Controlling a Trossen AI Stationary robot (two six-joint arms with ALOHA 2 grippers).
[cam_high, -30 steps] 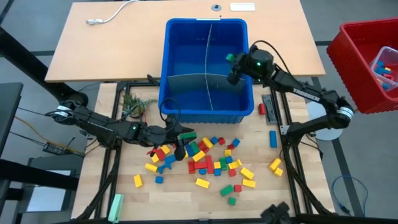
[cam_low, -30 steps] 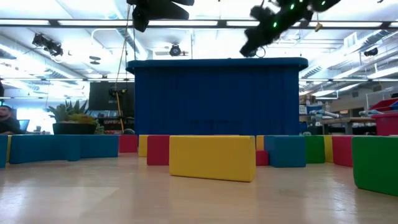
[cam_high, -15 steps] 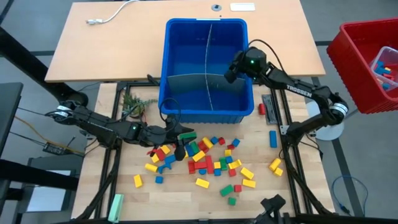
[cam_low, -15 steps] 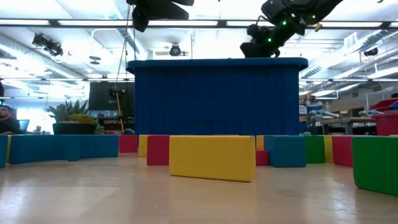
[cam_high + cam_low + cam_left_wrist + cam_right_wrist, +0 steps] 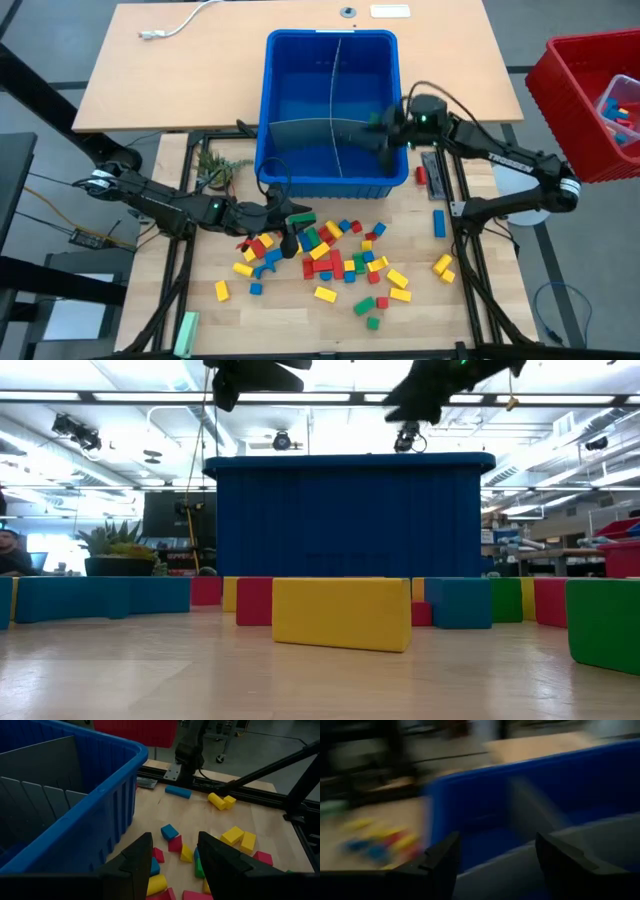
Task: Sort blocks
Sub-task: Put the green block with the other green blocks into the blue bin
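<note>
Your right gripper (image 5: 385, 130) hangs over the blue bin (image 5: 300, 60), above its near right compartment; jaws spread wide, nothing between them. Your left gripper (image 5: 290, 228) sits low at the left edge of the blocks (image 5: 340, 262), jaws parted, gripping nothing. The blocks lie scattered on the tabletop (image 5: 480, 310) in front of the bin; 1 blue brick (image 5: 438, 222) lies apart, right.

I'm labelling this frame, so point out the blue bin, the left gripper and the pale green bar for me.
blue bin (image 5: 270, 100): high view, on its left wall's rim.
left gripper (image 5: 290, 238): high view, midway between its fingertips, above the blocks.
pale green bar (image 5: 186, 332): high view, on its middle, by the table's front left corner.
</note>
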